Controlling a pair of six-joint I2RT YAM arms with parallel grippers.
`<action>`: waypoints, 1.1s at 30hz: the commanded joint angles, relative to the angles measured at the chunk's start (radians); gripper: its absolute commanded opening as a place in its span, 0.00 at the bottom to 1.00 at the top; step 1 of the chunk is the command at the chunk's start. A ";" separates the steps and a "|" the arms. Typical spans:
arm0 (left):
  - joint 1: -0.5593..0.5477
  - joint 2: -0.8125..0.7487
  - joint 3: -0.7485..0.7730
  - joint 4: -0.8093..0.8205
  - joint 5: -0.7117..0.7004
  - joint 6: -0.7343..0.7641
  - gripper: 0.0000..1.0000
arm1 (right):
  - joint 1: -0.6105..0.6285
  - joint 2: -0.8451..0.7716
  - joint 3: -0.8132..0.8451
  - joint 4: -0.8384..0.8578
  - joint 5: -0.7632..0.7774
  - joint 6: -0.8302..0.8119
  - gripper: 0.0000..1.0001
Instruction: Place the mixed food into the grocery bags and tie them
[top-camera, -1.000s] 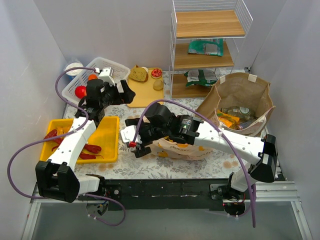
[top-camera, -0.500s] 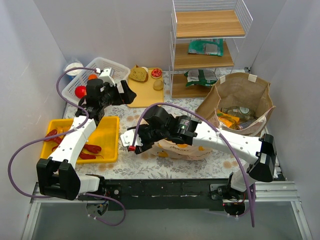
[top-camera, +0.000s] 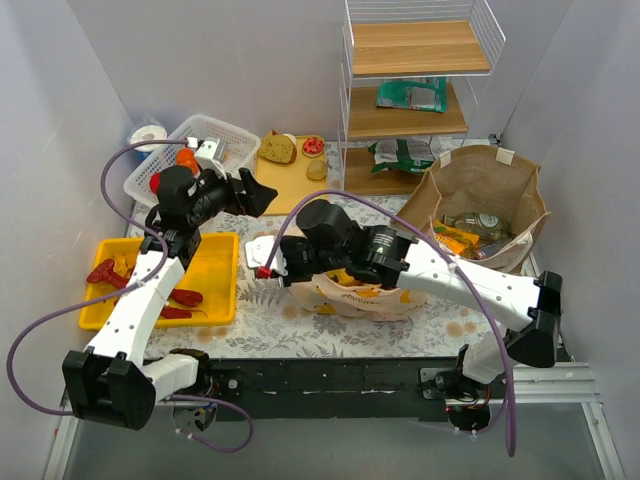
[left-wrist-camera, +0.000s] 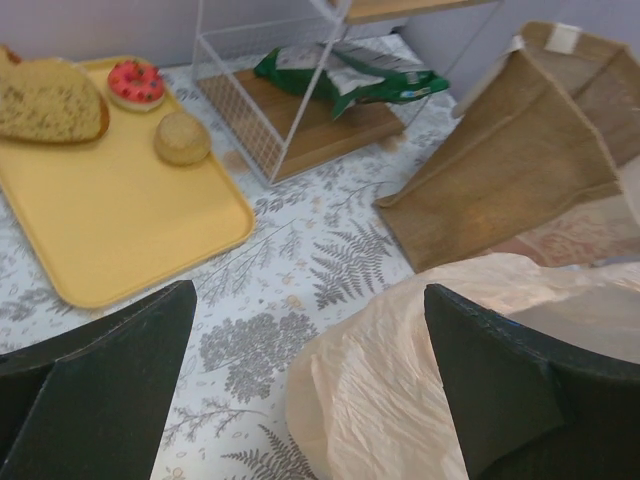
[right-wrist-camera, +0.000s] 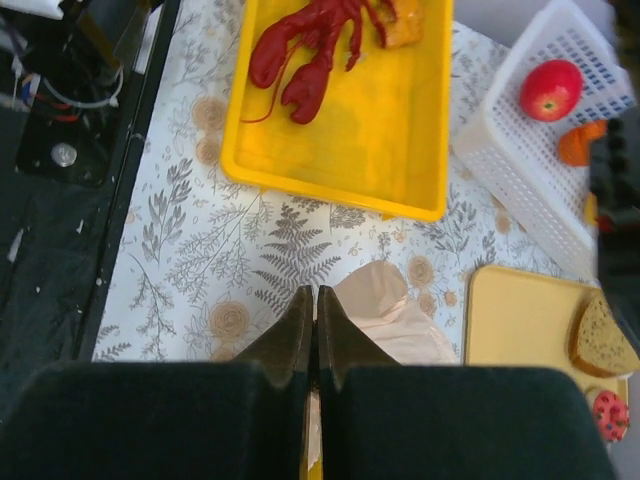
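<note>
Thin crinkly peach plastic bag (top-camera: 350, 297) lies on the floral surface (top-camera: 300, 335). I judge my right fingers (right-wrist-camera: 292, 335) are pinched shut on its fold to gather a handle. My left fingers (left-wrist-camera: 100, 380) are spread wide and empty high above the table.

The plastic bag (top-camera: 370, 300) lies mid-table between the lobster tray (top-camera: 215, 275) on its left and the paper bag (top-camera: 450, 190) on its right, with basket (top-camera: 225, 130), bread tray (top-camera: 290, 190) and shelf (top-camera: 415, 45) behind.

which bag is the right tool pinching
The thin peach plastic bag in mid-table: the right tool is shut on its crumpled edge. The stiff brown paper bag stands untouched by the shelf.
</note>
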 joint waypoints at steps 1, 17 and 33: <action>0.002 -0.093 -0.037 0.139 0.176 0.010 0.98 | -0.031 -0.131 -0.004 0.077 0.051 0.139 0.01; -0.063 -0.063 -0.183 0.805 0.693 -0.397 0.98 | -0.269 -0.291 -0.102 0.062 -0.039 0.337 0.01; -0.341 0.092 -0.057 0.509 0.501 -0.087 0.98 | -0.381 -0.333 -0.179 0.128 -0.185 0.458 0.01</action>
